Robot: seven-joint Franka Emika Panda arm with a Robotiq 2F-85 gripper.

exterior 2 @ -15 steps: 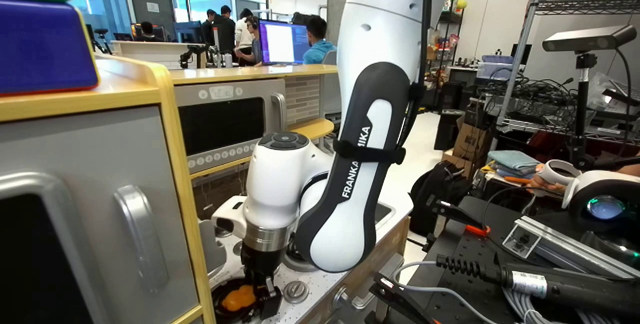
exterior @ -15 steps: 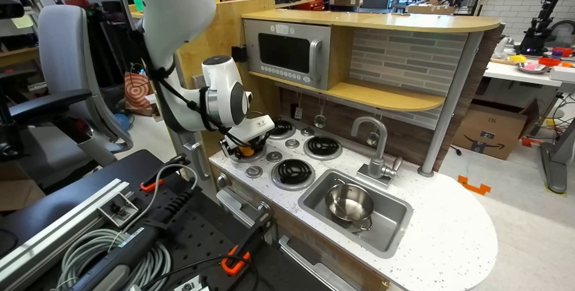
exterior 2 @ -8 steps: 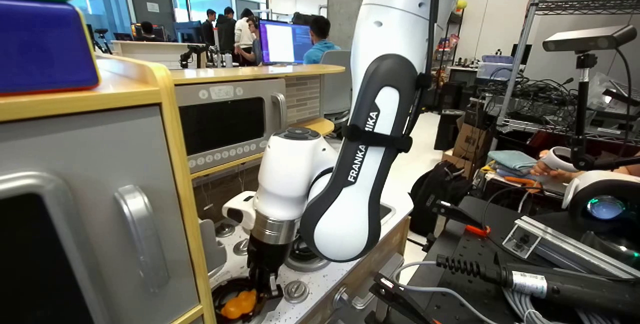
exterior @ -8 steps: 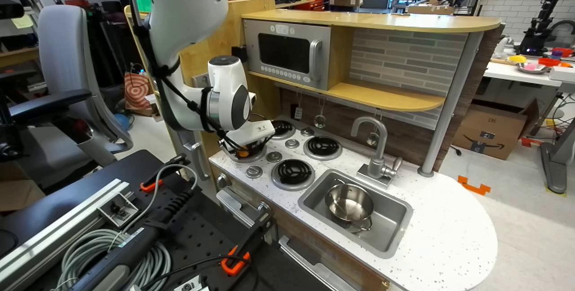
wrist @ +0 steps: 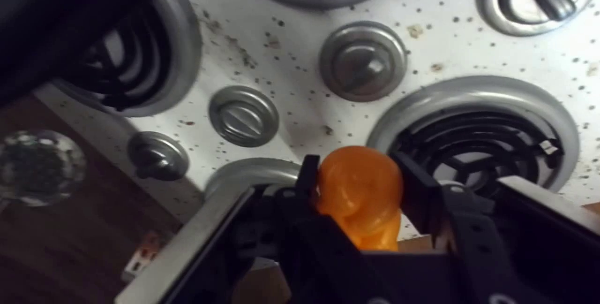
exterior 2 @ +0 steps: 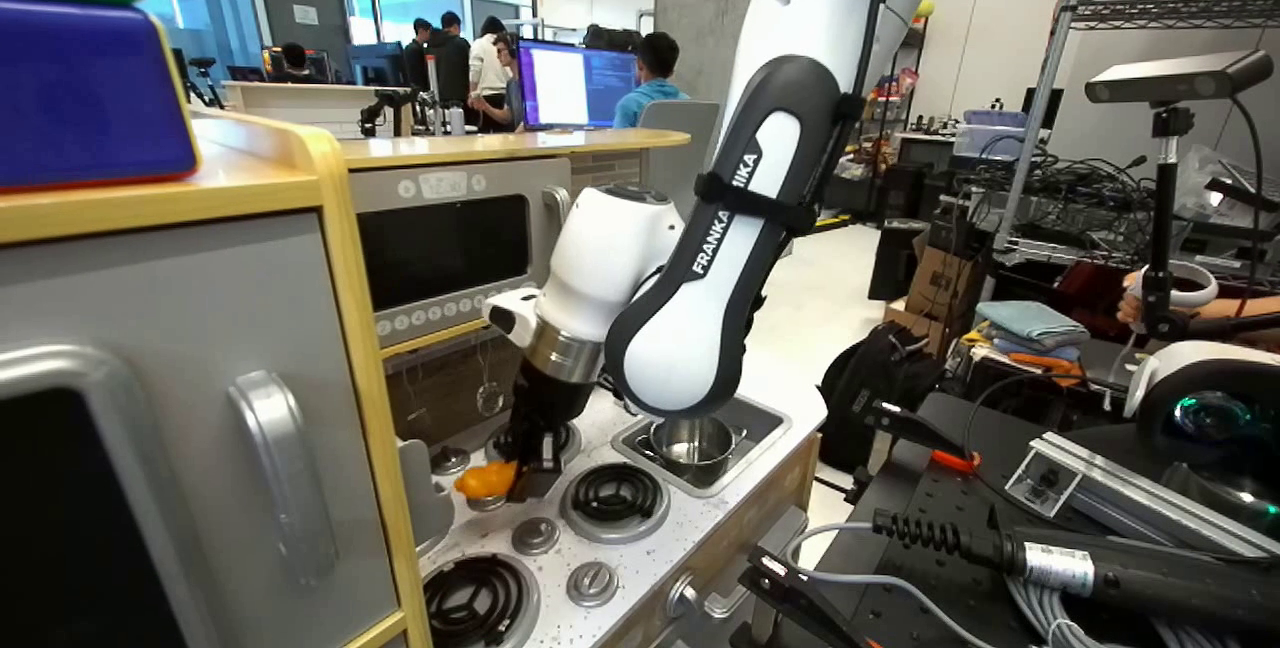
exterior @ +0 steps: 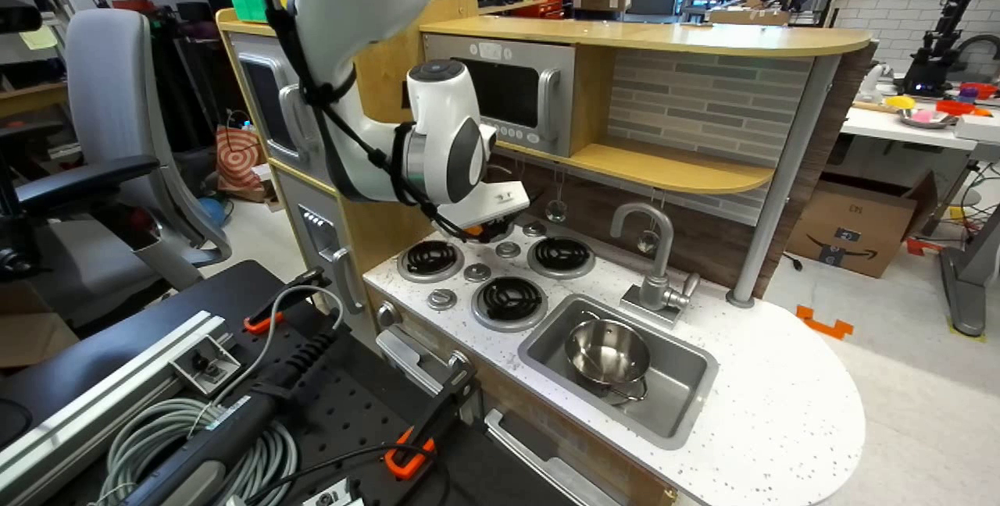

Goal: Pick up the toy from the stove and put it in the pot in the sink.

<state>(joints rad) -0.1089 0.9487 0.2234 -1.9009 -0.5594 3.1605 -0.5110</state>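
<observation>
The toy is an orange, rounded, glossy figure (wrist: 361, 196). It sits between the two black fingers of my gripper (wrist: 357, 168), which press on both its sides. In an exterior view the toy (exterior 2: 487, 481) sticks out of the gripper (exterior 2: 528, 473), held above the stove top. In an exterior view only a bit of orange (exterior: 474, 231) shows under the wrist. The steel pot (exterior: 608, 354) stands upright in the grey sink (exterior: 687, 412), with no contents visible; it also shows in an exterior view (exterior 2: 692, 446), partly behind the arm.
Black coil burners (exterior: 509, 299) and silver knobs (exterior: 442, 299) cover the stove. A tall faucet (exterior: 662, 248) rises behind the sink. A microwave (exterior: 500, 100) and a yellow shelf (exterior: 672, 166) overhang the back. A grey cabinet (exterior 2: 180, 378) stands beside the stove.
The gripper has risen off the corner burner with the toy and moved across the stove towards the back and the sink side. That burner now lies bare.
</observation>
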